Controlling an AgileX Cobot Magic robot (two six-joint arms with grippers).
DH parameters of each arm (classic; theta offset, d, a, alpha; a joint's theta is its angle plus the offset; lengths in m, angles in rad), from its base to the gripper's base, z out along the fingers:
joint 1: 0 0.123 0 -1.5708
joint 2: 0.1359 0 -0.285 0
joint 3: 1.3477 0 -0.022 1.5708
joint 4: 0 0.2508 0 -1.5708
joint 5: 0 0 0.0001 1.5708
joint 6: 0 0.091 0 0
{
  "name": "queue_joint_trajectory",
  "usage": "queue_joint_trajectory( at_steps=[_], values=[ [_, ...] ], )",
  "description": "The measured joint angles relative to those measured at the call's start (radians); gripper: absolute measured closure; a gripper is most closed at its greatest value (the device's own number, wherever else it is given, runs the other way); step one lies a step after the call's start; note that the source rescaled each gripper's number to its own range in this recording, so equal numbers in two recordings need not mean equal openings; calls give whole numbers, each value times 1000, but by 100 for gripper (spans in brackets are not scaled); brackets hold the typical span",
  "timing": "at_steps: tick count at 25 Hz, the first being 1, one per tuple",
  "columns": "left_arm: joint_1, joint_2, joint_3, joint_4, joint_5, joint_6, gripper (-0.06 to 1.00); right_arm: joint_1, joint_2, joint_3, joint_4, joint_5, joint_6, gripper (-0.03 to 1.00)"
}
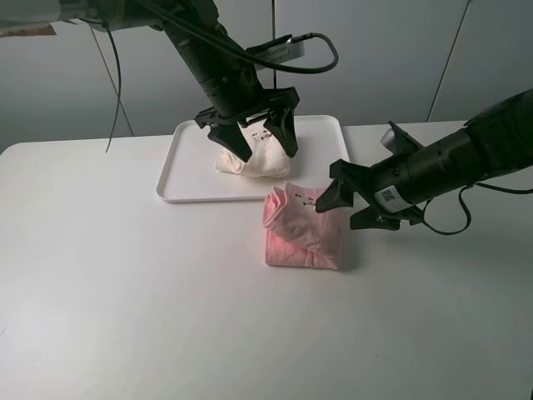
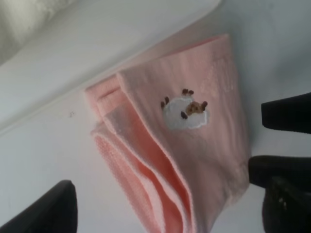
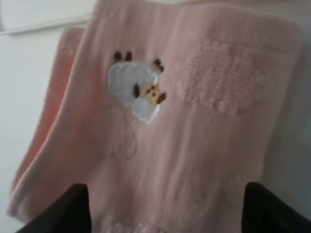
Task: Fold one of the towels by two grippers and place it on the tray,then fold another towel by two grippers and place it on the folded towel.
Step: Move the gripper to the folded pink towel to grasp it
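Cream towel [image 1: 254,154] sits folded in a lumpy bundle on the white tray [image 1: 187,171], near the tray's middle, small sheep patch facing up. Left gripper [image 1: 250,137] hangs right over it, fingers spread wide and clear above the bundle, nothing between them. Pink towel [image 1: 301,229] lies folded on the white table [image 1: 125,292] just in front of the tray's right front corner, off the tray, layered edges showing on its left side and a sheep patch [image 1: 305,202] on the upper flap. Right gripper [image 1: 356,200] is at the pink towel's upper right corner, jaws parted, one finger over the top edge of the flap and the other lower beside it; not pinching the cloth. Right wrist view: pink towel [image 3: 194,126] fills the frame, sheep embroidery [image 3: 137,92] sharp enough, both fingertips [image 3: 68,206] dark at the edge with fabric between them, apart. Left wrist view shows the pink towel [image 2: 184,160] and tray rim [image 2: 97,63], fingers wide at the frame edges.
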Motion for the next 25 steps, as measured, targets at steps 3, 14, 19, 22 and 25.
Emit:
queue_joint_trajectory(
  at_steps=[3, 14, 19, 22, 25],
  values=[
    [0, 0, 0, -8, 0, 12, -3, 0, 4, -4, -3, -21, 17, 20],
    [2, 0, 0, -15, 0, 28, -3, 0, 140, -104, -45, 45, 63, 20],
    [2, 0, 0, -15, 0, 47, -3, 0, 170, -104, -50, 45, 69, 24],
    [2, 0, 0, -19, 0, 51, -3, 0, 182, -110, -48, 58, 69, 25],
    [2, 0, 0, -35, 0, 58, -3, 0, 191, -112, -48, 68, 69, 25]
  ],
)
